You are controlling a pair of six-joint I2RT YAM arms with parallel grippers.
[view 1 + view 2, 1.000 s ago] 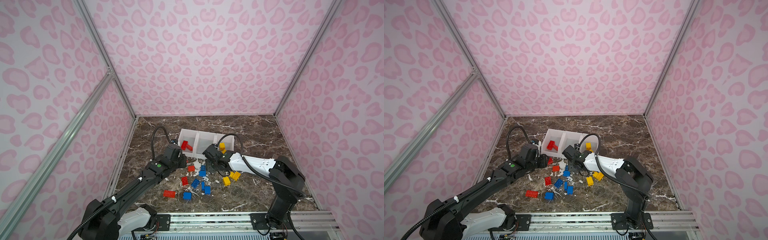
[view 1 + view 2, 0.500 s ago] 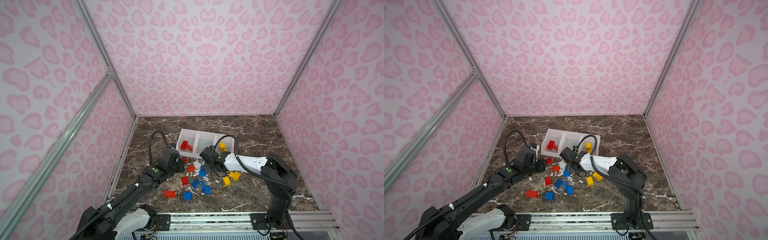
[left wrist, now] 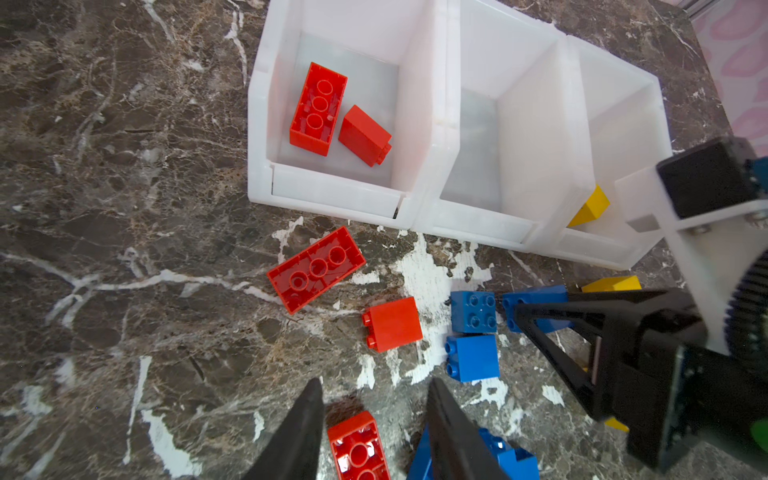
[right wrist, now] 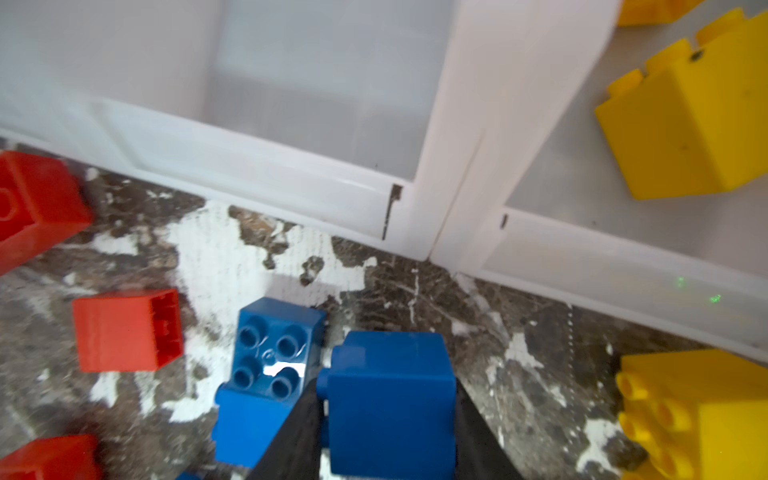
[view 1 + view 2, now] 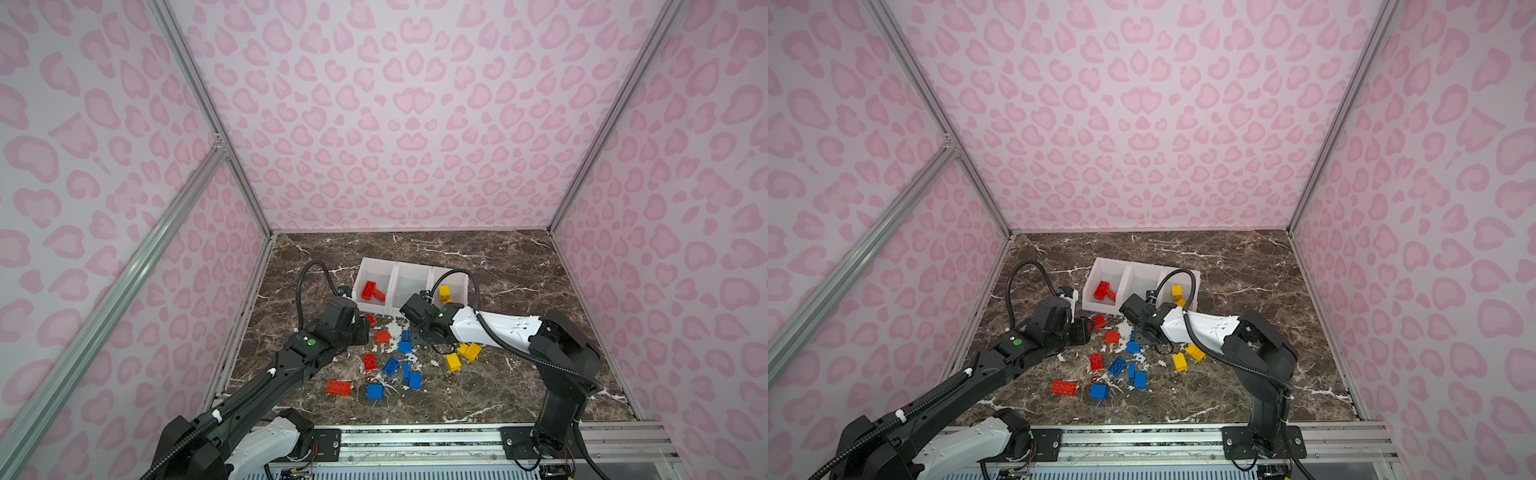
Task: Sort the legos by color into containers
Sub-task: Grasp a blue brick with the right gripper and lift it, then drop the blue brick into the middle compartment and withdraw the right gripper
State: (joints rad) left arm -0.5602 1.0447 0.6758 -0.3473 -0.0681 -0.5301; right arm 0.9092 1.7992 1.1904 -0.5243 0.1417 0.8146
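The three joined white containers (image 5: 412, 268) stand at mid-table. Two red legos (image 5: 371, 291) lie in the left one and yellow legos (image 5: 444, 292) in the right one. My right gripper (image 4: 386, 392) is down at the floor in front of the middle container, shut on a square blue lego (image 4: 392, 411). A second blue lego (image 4: 270, 357) touches its left finger. My left gripper (image 3: 376, 401) hangs open over a red lego (image 3: 358, 449), which lies on the floor between its fingers with a gap on one side.
Loose red, blue and yellow legos are scattered on the marble in front of the containers (image 5: 1129, 267), among them a red oblong (image 5: 338, 387) and a blue square (image 5: 374, 391) nearest the front rail. Pink walls close in three sides.
My right gripper has dropped to the floor and closed on the blue lego. My left arm has hardly moved.
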